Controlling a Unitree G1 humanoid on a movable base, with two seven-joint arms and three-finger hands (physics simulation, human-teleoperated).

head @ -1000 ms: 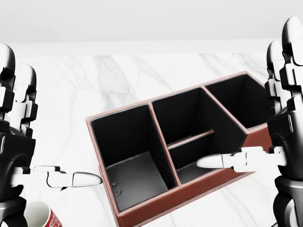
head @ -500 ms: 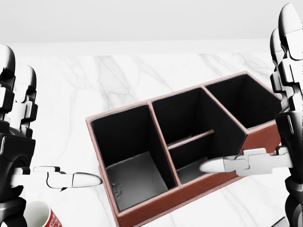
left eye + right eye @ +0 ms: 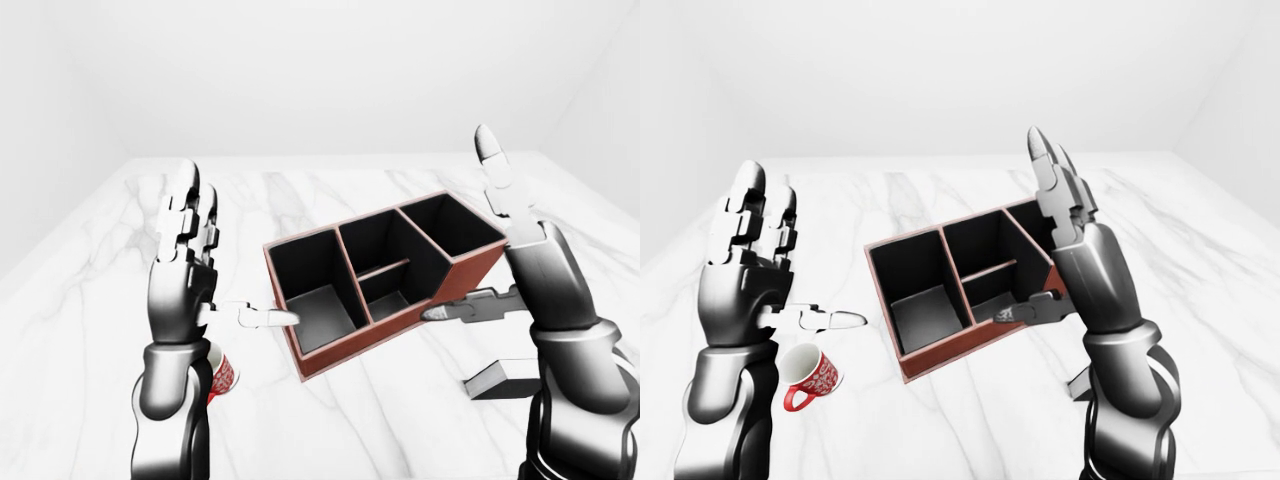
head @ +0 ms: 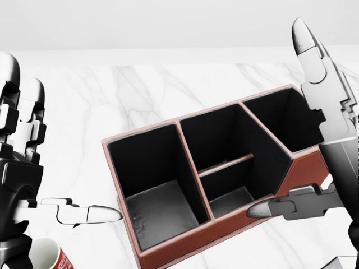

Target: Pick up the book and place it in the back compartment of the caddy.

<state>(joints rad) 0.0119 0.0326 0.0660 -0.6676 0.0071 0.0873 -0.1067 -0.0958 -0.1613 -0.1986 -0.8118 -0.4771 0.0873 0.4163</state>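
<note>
White marble desk [image 3: 90, 290] with grey veining carries all the objects. Reddish-brown caddy [image 3: 470, 272] sits near the centre of the desk, turned at an angle, black inside and with nothing visible in it; it has a large compartment at its left end, a middle section split by a low divider into a far and a near cell, and another compartment at its right end. Left hand [image 3: 183, 268] is raised upright to the left of the caddy, palm toward it, fingers [image 3: 186, 205] extended and spread, thumb pointing right toward the caddy's left wall; open, holding nothing, not touching the caddy. Right hand [image 3: 525, 262] is raised at the caddy's right end, fingers extended and tilted up and to the left, thumb reaching left across the caddy's near right corner as seen in the head view; contact with the wall cannot be confirmed. Also open, gripping nothing. Book [image 3: 505, 378] lies flat on the desk, near and to the right of the caddy and apart from it, below the right forearm in the left-eye view; grey, partly hidden by the arm, with only an edge of it showing in the other views. Red and white patterned mug [image 3: 808, 376] lies tipped on its side on the desk, just below the left hand, well left of the caddy.
</note>
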